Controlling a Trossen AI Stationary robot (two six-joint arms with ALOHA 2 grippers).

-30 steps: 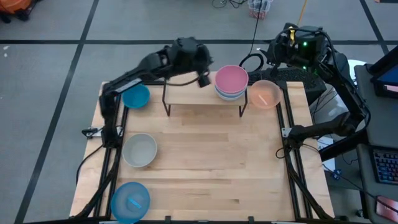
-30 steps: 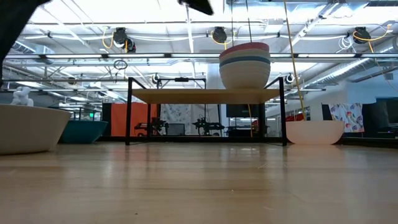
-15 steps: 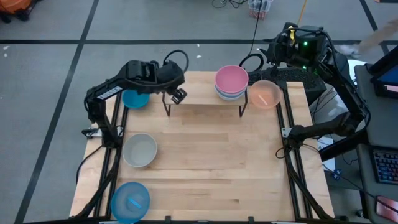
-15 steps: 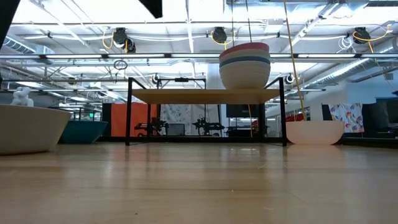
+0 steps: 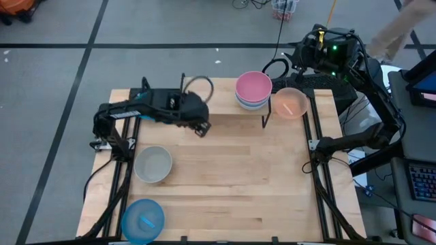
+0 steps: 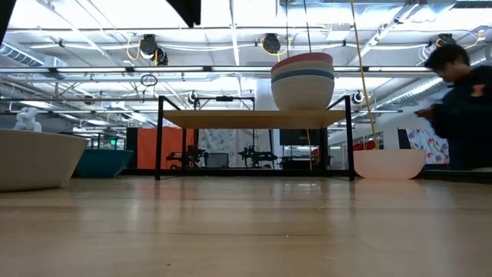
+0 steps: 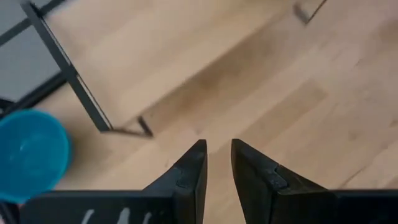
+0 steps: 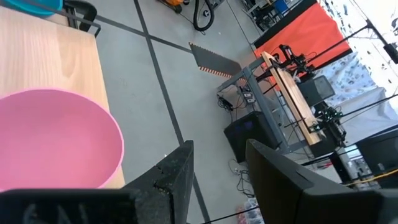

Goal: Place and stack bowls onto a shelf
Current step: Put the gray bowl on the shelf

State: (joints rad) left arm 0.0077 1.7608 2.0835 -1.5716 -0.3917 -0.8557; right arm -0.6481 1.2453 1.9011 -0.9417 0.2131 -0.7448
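Since a second ago your left arm has swung away from the pink-topped stack of round plastic bowls (image 5: pixel 253 89) and now lies low across the left end of the small wooden-topped shelf on thin black legs (image 5: pixel 231 103), its left claw (image 5: pixel 202 129) empty, fingers a narrow gap apart, just off the shelf's front edge over bare table (image 5: pixel 231 177). A person (image 6: pixel 465 115) has also come into the low view at the far right. That stack sits at the shelf's right end, presumably to leave the left half free for a second pile; the low view shows four bands in it: pink, pale, blue, then a cream bowl at the bottom. Count the loose bowls: a grey-beige bowl (image 5: pixel 152 165) by the table's left edge, a light blue bowl (image 5: pixel 142 220) at the near left corner with something small inside, and a peach bowl (image 5: pixel 290 103) on the table just right of the shelf, also with a small item in it. A teal-blue bowl (image 7: pixel 28 155) shows in the low view and both wrist views, beside the shelf's left legs, hidden under your arm from above. That makes four stacked and four loose. Your right claw (image 8: pixel 217 180) waits, parted and holding nothing, behind the pink stack at the back right.
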